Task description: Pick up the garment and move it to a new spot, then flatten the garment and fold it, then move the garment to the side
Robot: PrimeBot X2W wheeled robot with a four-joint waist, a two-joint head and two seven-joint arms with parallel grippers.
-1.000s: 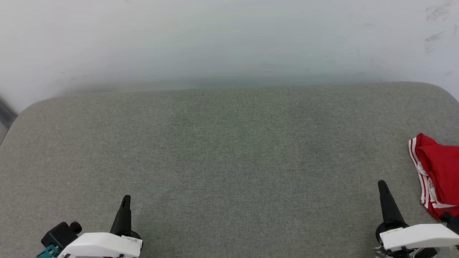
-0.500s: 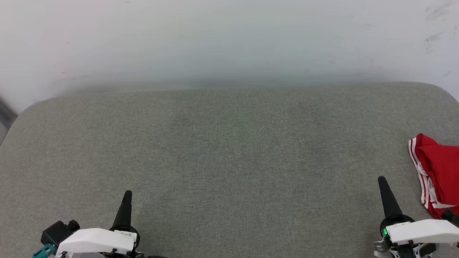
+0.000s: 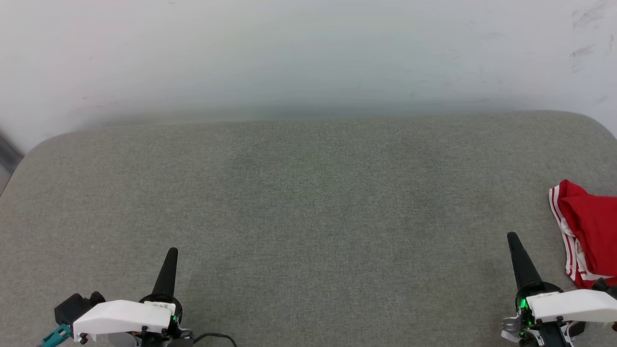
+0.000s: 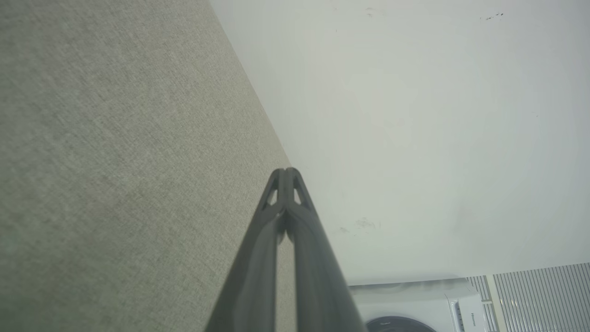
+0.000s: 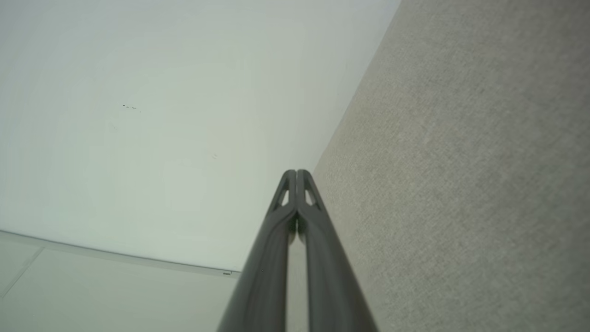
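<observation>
Grey tabletop (image 3: 308, 202), red garment (image 3: 590, 226) folded at its right edge.
Your right gripper (image 3: 511, 237) sits just beside it, left gripper (image 3: 172, 251) near the front-left corner; both have fingers pressed together, holding nothing.

One red garment (image 3: 590, 226), one grey worktop (image 3: 308, 202), two tools, namely the left tool (image 3: 171, 253) and the right tool (image 3: 511, 238), and what looks like one white washing machine (image 4: 415, 302), mostly cut off.
</observation>
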